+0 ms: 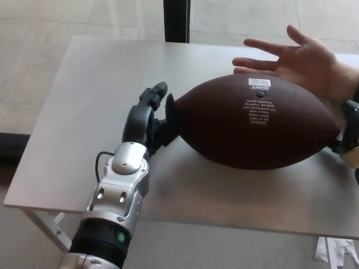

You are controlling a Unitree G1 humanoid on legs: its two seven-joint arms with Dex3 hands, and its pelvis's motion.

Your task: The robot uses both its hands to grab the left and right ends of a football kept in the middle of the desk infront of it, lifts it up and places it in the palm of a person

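Football (255, 120): dark brown, pebbled leather, oval, with white printed lettering and a small white barcode label above the word "JUNIOR" on its upper face. It lies lengthwise on the grey metal desk (84, 101), toward the right half of the top, long axis running left to right. Underside appears to rest on the desk surface.

Left hand (152, 119): black, thumb and two thick fingers, on a silver forearm (120, 185) entering from the lower left. The hand is at the ball's left tip. Fingers spread apart: the upper fingers (153, 93) stand above and just left of the tip, the thumb sits against the pointed end. Contact seems to be at the tip only; the hand is not wrapped around the ball and has no hold on it.

Right hand (349, 134): only a black sliver shows at the right picture edge, just beside the ball's right tip. Cannot tell from this view how far its fingers are spread or whether they touch the ball.

Person's hand (291, 59): open, palm up, fingers spread and pointing to the left, held over the far right part of the desk directly behind the football. The ball's upper edge overlaps the hand in the view; cannot tell whether they touch.

Beyond the desk: pale tiled floor (45, 22) and a dark vertical post (176, 19) at the top centre.
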